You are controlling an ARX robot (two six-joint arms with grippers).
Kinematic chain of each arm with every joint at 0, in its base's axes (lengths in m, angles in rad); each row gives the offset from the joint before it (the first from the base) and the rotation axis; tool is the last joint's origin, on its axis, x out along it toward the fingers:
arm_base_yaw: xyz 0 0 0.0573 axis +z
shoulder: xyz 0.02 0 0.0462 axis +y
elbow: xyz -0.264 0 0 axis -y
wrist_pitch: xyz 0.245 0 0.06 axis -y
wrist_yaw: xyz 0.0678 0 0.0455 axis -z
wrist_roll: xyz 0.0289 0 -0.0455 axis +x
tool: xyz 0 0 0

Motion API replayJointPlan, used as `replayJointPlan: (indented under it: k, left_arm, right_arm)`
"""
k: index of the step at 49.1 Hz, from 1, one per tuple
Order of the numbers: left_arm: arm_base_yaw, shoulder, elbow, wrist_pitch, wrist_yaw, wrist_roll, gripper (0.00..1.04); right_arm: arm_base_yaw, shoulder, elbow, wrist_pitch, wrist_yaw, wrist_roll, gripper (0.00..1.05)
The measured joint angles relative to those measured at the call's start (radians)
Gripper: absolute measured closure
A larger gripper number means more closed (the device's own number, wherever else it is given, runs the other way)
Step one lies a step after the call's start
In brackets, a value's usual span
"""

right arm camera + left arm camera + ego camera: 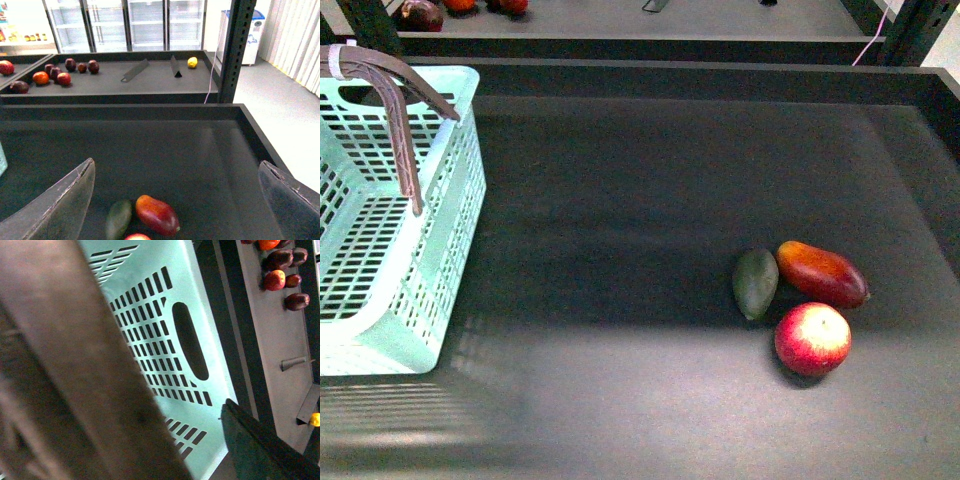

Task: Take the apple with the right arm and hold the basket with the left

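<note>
The red apple (812,338) with a pale yellow patch lies on the dark tray at the right front, next to a red-orange mango (822,273) and a dark green fruit (755,283). In the right wrist view only the apple's top edge (137,237) shows, between my wide-open right fingers (60,205). The right gripper (177,200) is above and behind the fruit, empty. The teal basket (380,240) stands at the left with brown handles (395,110). My left gripper is shut on a brown handle (65,370), which fills the left wrist view over the basket wall (165,330).
The dark tray has raised walls (670,70). Behind it a grey shelf (125,80) holds several dark red and orange fruits (55,75), a yellow fruit (192,62) and two dividers. A black upright post (235,50) stands at the tray's far right corner.
</note>
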Motion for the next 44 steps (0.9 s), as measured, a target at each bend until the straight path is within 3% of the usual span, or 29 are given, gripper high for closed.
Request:
replayJointPlan:
  k: [6, 11, 31, 37, 44]
  left_arm:
    - [-0.003, 0.000, 0.009, -0.009, 0.002, -0.034, 0.77]
    - [-0.011, -0.011, 0.010, -0.012, 0.019, -0.066, 0.90]
    - [-0.048, -0.213, -0.145, -0.027, 0.097, 0.054, 0.90]
    - [-0.115, -0.319, -0.166, -0.055, 0.120, 0.081, 0.90]
    - [-0.254, -0.413, -0.173, -0.098, 0.170, 0.101, 0.90]
  right_arm:
    - [0.000, 0.000, 0.000, 0.000, 0.000, 0.000, 0.09]
    - [0.000, 0.000, 0.000, 0.000, 0.000, 0.000, 0.09]
    - [0.000, 0.000, 0.000, 0.000, 0.000, 0.000, 0.09]
    - [0.000, 0.000, 0.000, 0.000, 0.000, 0.000, 0.09]
    - [0.000, 0.000, 0.000, 0.000, 0.000, 0.000, 0.09]
